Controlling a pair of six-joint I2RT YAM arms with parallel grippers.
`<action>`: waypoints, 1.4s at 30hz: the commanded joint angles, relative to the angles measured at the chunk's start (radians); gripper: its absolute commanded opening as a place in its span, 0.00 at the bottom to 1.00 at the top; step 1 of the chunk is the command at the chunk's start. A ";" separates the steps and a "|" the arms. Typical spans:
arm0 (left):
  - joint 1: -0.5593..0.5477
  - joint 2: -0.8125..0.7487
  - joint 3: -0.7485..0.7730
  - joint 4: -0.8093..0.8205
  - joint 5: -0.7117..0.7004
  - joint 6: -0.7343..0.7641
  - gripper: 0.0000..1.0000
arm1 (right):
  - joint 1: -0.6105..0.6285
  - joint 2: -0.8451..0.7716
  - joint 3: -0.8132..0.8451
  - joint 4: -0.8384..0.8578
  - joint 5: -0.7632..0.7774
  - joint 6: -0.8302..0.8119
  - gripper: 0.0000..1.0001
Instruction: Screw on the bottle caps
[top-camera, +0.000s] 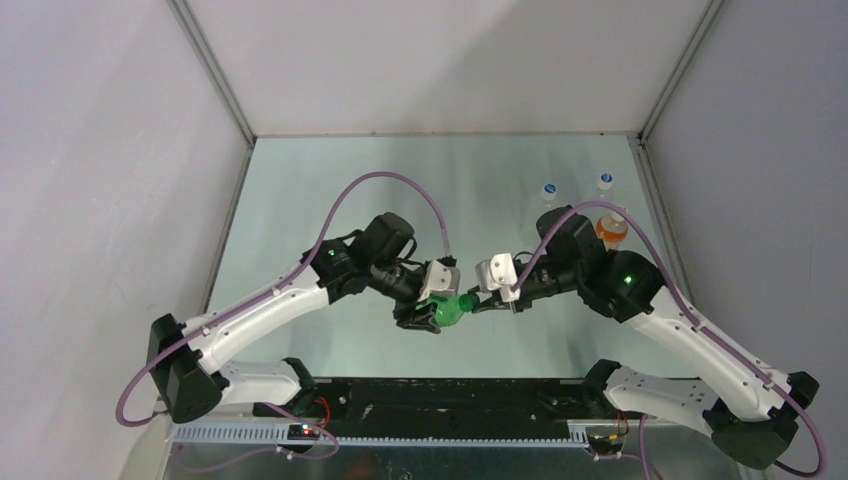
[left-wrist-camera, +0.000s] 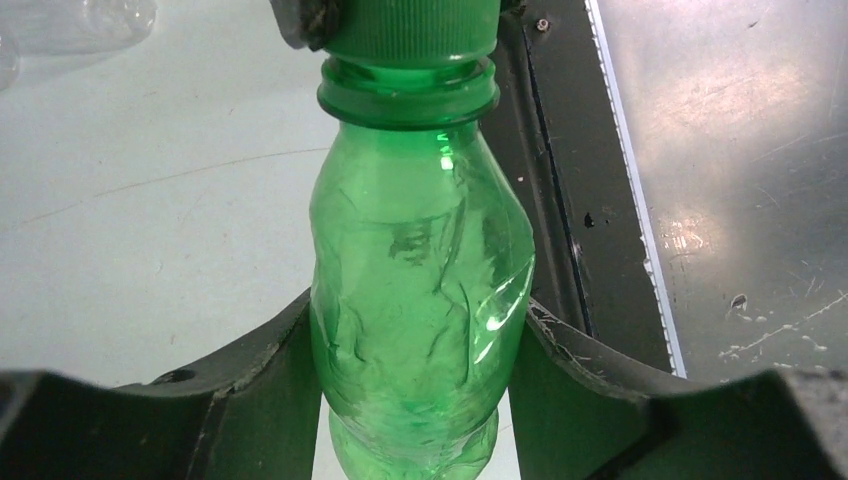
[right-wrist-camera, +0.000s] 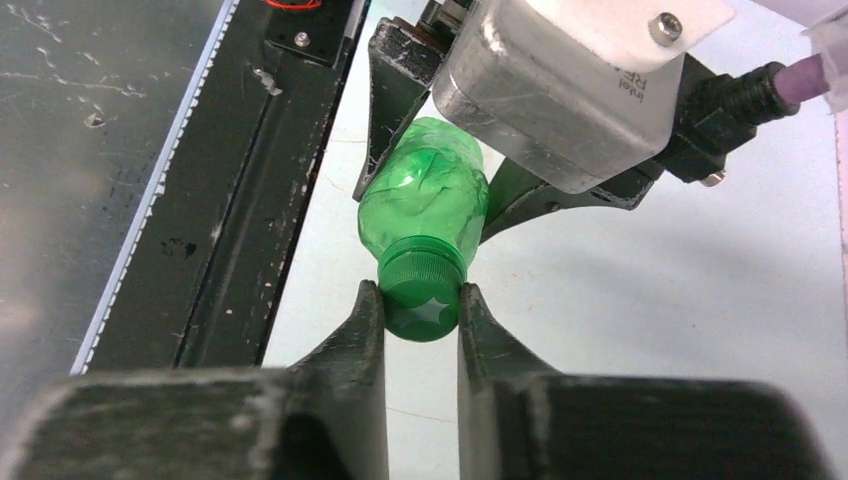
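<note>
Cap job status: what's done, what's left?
Done, apparently: two clear plastic bottles far right stand capped; tightness can't be judged. In hand: left gripper holds the crumpled green plastic bottle, right gripper pinches its ribbed green plastic cap, seated on the neck. Left: tightening that cap.

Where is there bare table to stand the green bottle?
Free: the table along the back wall, left wall to the two clear bottles. Crowded: the far right corner, those plus an orange bottle; the middle, where the left gripper holds the green bottle and the right gripper its cap.
</note>
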 joint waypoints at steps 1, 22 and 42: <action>0.002 -0.016 0.034 0.137 -0.010 -0.077 0.08 | 0.016 0.027 0.032 0.041 0.054 0.107 0.04; -0.229 -0.220 -0.323 0.650 -0.993 -0.050 0.07 | -0.130 -0.009 -0.090 0.416 0.400 1.032 0.52; -0.042 -0.092 -0.064 0.160 -0.161 -0.041 0.10 | -0.094 -0.093 -0.045 0.095 -0.070 0.019 0.55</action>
